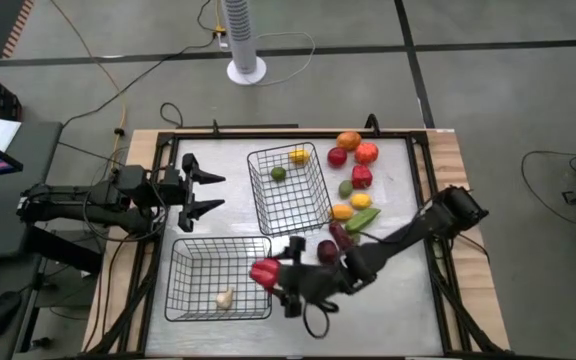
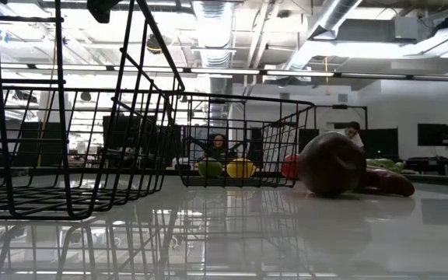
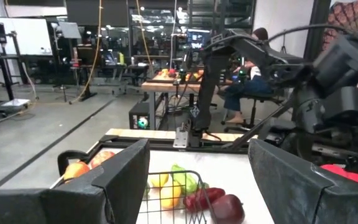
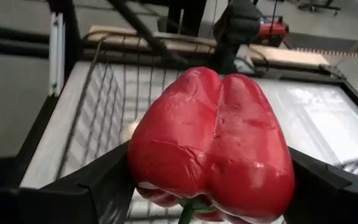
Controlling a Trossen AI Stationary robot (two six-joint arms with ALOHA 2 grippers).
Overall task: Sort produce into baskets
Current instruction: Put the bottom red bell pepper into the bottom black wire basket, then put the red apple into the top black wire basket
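The right gripper (image 1: 273, 279) clamps a glossy red toy bell pepper (image 4: 213, 146) at the near black wire-mesh basket (image 1: 193, 300) edge (left gripper (image 1: 208, 193) gapes empty beyond that basket).

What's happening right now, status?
Right gripper shut on red toy bell pepper, at near wire basket rim. Left gripper open, waiting.

high: straight down | low: table-level, across | wrists: forward, close | shared: baskets (image 1: 288, 188)
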